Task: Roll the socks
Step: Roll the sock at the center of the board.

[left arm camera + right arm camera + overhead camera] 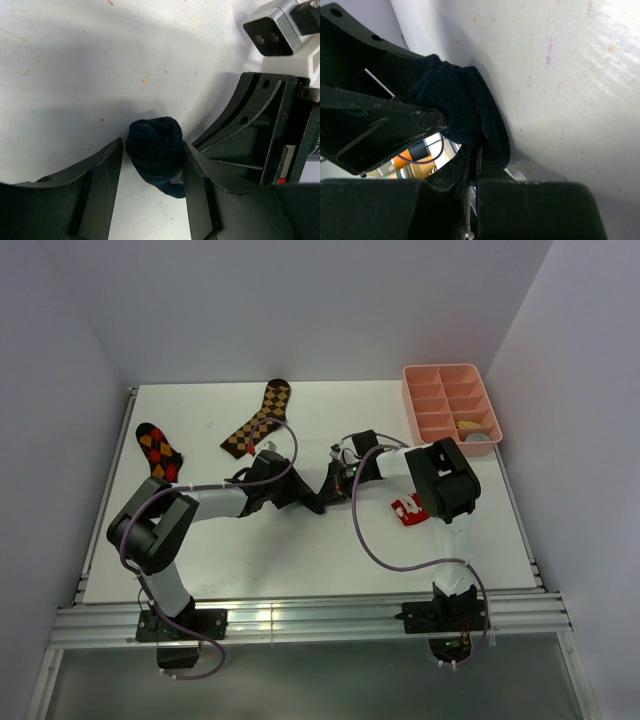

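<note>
The dark navy sock (154,150) is a tight roll on the white table, between the fingers of my left gripper (153,146). That gripper is open around it: the roll touches the right finger, and a thin gap shows at the left one. My right gripper (476,149) is shut on a fold of the navy sock (465,107) from the opposite side. Both grippers meet at the table's middle in the top view (325,490). A mustard yellow roll (467,424) and a grey roll (481,438) lie in the pink tray (445,372).
A brown argyle sock (258,420) lies at the back centre and a red-black checkered sock (158,450) at the left. A red sock with white trim (408,508) lies under the right arm. The pink tray stands at the back right.
</note>
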Tool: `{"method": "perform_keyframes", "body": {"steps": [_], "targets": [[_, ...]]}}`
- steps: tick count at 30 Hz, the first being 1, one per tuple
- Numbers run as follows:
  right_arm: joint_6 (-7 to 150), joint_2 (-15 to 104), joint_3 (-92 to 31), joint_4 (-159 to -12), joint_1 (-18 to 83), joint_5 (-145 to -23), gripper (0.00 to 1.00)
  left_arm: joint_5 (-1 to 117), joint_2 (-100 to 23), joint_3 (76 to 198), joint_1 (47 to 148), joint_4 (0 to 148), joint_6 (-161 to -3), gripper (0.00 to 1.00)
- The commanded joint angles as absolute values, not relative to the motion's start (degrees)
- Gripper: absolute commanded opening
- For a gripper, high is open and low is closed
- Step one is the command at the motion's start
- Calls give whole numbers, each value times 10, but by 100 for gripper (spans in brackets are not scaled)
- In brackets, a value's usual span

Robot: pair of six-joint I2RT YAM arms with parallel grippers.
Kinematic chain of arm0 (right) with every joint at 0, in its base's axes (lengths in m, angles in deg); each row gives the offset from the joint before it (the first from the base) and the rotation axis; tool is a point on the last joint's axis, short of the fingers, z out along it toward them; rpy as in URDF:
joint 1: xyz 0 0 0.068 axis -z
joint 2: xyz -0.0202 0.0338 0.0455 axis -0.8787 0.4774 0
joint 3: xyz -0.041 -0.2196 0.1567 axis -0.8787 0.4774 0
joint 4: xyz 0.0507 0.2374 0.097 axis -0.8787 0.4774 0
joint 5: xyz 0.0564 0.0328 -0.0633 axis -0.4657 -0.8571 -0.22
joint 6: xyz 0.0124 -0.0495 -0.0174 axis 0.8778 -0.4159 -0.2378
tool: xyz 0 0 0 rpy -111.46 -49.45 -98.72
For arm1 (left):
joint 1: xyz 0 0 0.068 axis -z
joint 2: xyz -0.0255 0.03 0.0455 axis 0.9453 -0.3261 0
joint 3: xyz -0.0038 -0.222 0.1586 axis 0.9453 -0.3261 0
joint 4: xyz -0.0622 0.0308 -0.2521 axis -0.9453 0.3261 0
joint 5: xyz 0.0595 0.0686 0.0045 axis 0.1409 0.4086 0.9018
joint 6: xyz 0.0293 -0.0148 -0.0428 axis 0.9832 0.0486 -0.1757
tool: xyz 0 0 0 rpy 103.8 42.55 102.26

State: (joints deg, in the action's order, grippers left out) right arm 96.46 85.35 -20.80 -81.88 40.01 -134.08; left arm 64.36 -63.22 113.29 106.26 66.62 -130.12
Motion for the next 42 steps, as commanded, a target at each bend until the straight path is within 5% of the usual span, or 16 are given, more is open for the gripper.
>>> {"method": "perform_keyframes", "body": {"steps": [1,7,17,27,33,42], "targets": [[924,896,-215,-775,412,-1162,0,635,-635,1132,1063,666,-1305,56],[919,895,-221,-759,417,-1146,0,646,-608,1100,1062,642,-1305,67],[909,892,-220,-749,417,-1134,0,652,-631,1089,1054,585,-1306,63],[897,885,-221,-745,413,-1129,0,657,-686,1106,1054,574,-1293,35],[864,835,-208,-743,388,-1077,3,650,-697,1111,1054,587,-1286,1],[840,669,-136,-780,351,-915,34,686,-672,1162,1054,728,-1255,0]]}}
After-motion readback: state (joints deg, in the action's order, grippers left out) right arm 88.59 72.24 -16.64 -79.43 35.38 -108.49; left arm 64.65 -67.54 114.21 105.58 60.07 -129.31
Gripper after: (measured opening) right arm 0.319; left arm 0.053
